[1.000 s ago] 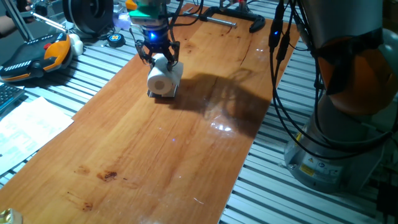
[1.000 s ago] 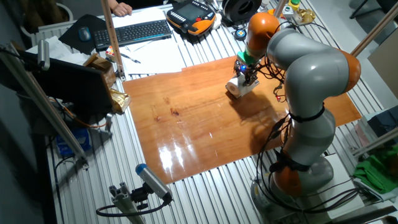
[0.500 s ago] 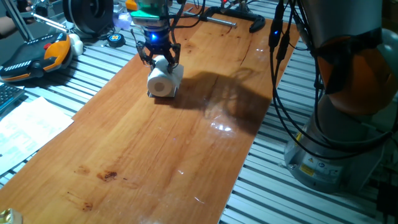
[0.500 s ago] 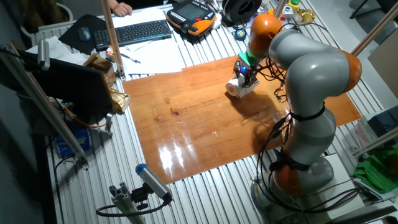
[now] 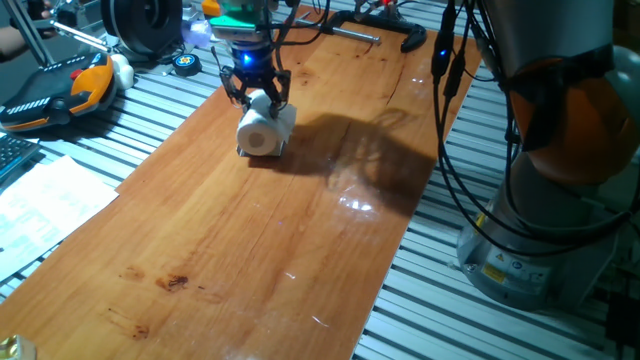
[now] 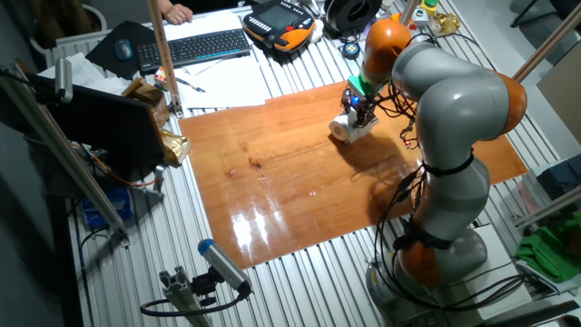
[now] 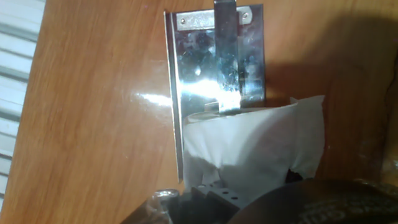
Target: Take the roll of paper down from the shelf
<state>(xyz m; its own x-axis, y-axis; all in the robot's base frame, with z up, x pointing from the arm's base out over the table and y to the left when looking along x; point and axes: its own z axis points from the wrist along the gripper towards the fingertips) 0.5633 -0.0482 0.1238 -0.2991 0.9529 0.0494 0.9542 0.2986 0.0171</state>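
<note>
The roll of paper (image 5: pixel 264 130) is a small white cylinder lying on its side on the shelf (image 5: pixel 250 151), a low grey metal stand on the wooden board. It also shows in the other fixed view (image 6: pixel 348 128). My gripper (image 5: pixel 257 97) comes down from above with one finger on each side of the roll's rear part and looks shut on it. In the hand view the roll (image 7: pixel 252 149) fills the lower middle, pinched in at its near end, and the shelf's shiny plate (image 7: pixel 208 59) lies beyond it. My fingertips are hidden there.
The wooden board (image 5: pixel 240 240) stretches toward the camera. A black clamp (image 5: pixel 385 22) lies at its far end. An orange and black pendant (image 5: pixel 55 88) and papers (image 5: pixel 45 195) lie left of the board. The arm's base and cables (image 5: pixel 540 230) stand at the right.
The arm has shifted very slightly. The gripper stays at the roll, and the roll still lies on the shelf.
</note>
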